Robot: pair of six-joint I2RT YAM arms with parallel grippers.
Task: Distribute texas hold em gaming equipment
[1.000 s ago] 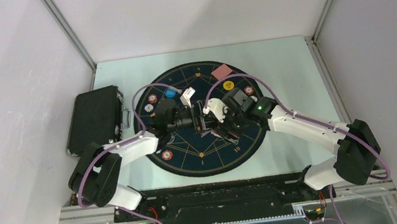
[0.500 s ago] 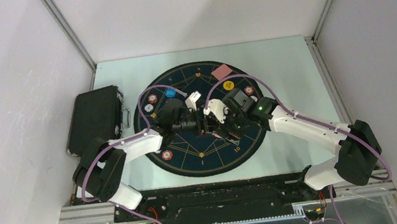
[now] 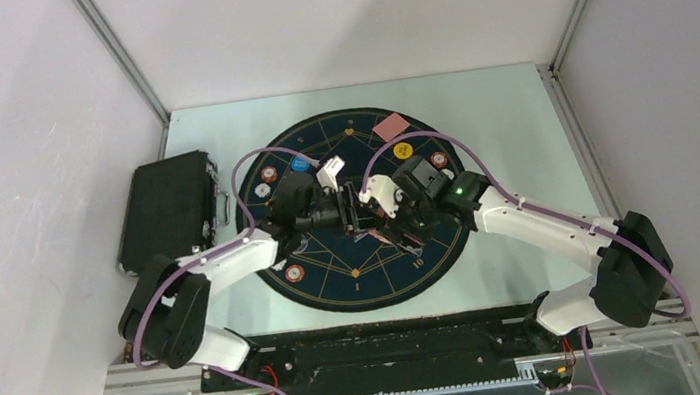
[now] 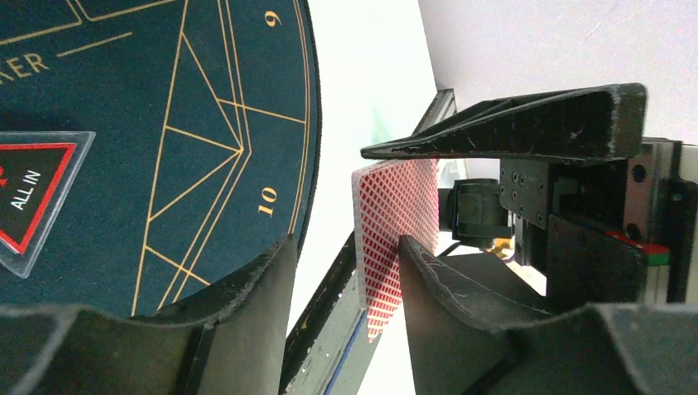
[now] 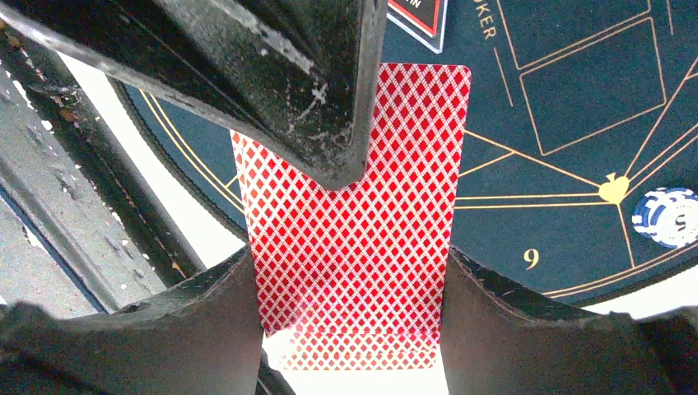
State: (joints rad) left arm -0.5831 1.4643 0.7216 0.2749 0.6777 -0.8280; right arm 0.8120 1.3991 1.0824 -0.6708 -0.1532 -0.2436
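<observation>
**Operator:** Report the left side of the table [image 3: 506,108].

**Unit:** The black case [image 3: 166,210] lies at the table's left edge, off the round mat [image 3: 356,279]. Toward the mat's far-left edge lie one red-white chip [image 3: 269,175] and one blue chip [image 3: 300,163]. The red triangular token [image 4: 33,193], marked ALL IN, lies flat near the mat's centre.

**Operator:** State of the left gripper?

**Unit:** My left gripper [image 4: 344,247] hangs above the mat's centre with its jaws apart, gripping nothing. The playing card [image 5: 387,164] stands edge-on between my fingers. It sits just beside one finger [image 4: 444,304]. A clear gap separates it from the other finger.

**Operator:** Where is that card?

**Unit:** It is in the air above the mat's centre, with its red-diamond back toward my right wrist camera. It does not touch the mat.

**Operator:** State of the right gripper?

**Unit:** My right gripper [image 5: 347,263] is clamped on the playing card, one finger against each long edge. The two grippers meet tip to tip.

**Operator:** Report the right side.

**Unit:** Toward the mat's far-right edge lie the yellow chip [image 3: 403,150] and a second red-white chip [image 3: 438,159]. A pink-backed card [image 3: 390,125] lies flat at the far edge. My right wrist camera also shows a blue-white chip [image 5: 667,216] just inside the mat's rim.
</observation>
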